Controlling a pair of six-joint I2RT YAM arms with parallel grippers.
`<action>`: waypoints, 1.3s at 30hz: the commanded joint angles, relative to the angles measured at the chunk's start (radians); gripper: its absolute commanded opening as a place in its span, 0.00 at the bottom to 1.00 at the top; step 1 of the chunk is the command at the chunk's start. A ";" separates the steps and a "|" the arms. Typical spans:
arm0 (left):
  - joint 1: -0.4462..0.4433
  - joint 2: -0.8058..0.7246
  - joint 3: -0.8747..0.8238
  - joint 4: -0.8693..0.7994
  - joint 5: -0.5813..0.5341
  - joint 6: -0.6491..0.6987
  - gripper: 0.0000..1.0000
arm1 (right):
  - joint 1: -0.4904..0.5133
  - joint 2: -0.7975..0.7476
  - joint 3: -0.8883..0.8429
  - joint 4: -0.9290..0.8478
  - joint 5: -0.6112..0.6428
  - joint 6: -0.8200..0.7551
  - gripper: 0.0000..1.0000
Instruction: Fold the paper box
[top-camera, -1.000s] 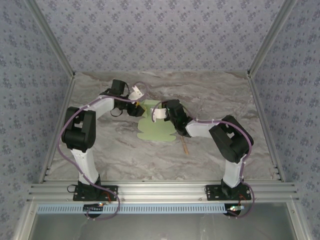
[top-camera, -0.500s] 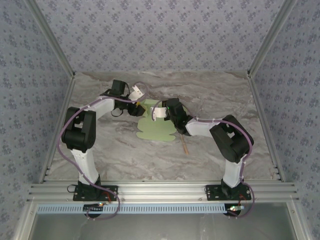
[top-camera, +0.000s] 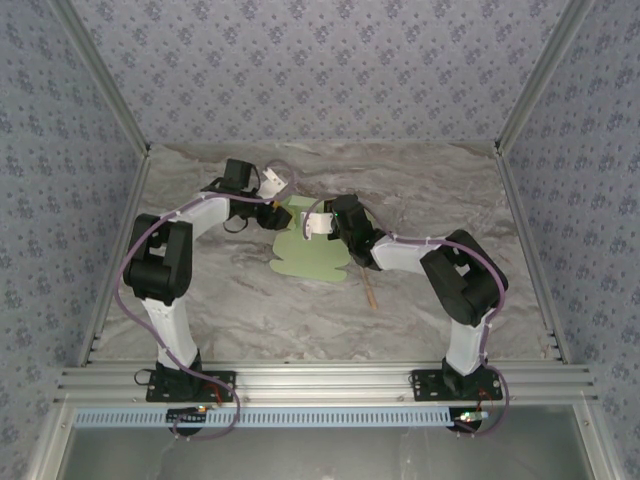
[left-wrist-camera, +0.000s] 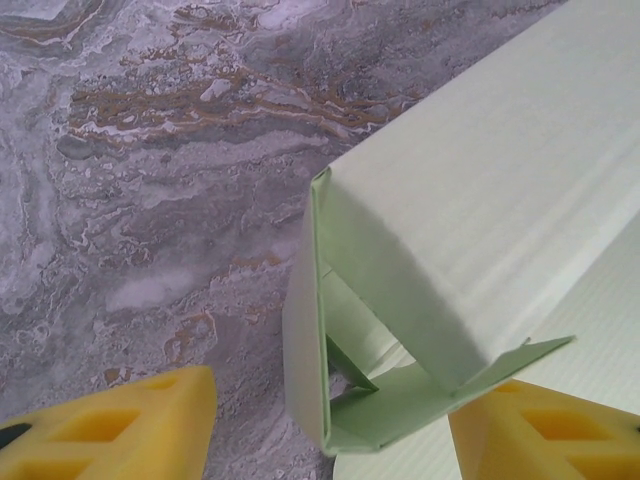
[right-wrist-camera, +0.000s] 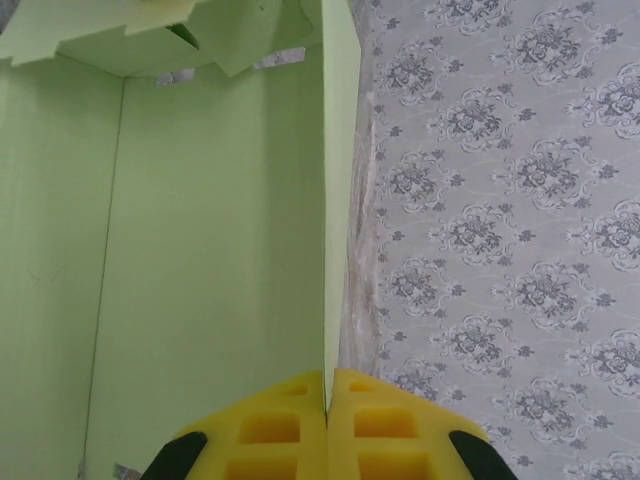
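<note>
Well, from above, the paper box lay a little past the middle of the table, between my two grippers. Its near part was flat on the marble and its far part was raised. My left gripper was at the box's far left corner and my right gripper was at its far edge. I judge that one side was held up so that the other side could be closed against it. My left arm had its elbow high and its forearm reached right. My right arm was bent in the same way and its forearm reached left and far. A thin wooden stick lay just right of the sheet, under my right forearm.

At my left wrist, the left gripper had its jaws wide apart. The folded corner of the box stood between them with a loose flap. The left finger was apart from the card. I could not tell whether the right finger touched it. I think I was placed there to press this corner together.

At my right wrist, the right gripper had its jaws closed on the thin edge of an upright panel of the box, which kept that wall standing. The patterned wall was behind it.
</note>
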 joint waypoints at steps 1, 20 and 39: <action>-0.008 -0.032 0.010 0.145 0.010 -0.031 0.61 | 0.035 -0.024 0.016 -0.096 -0.142 0.025 0.00; -0.010 -0.028 0.024 0.120 0.032 0.149 0.69 | 0.012 -0.033 0.076 -0.261 -0.209 0.055 0.00; -0.011 -0.068 -0.044 0.264 -0.086 -0.147 0.57 | 0.029 -0.041 0.095 -0.309 -0.207 0.091 0.00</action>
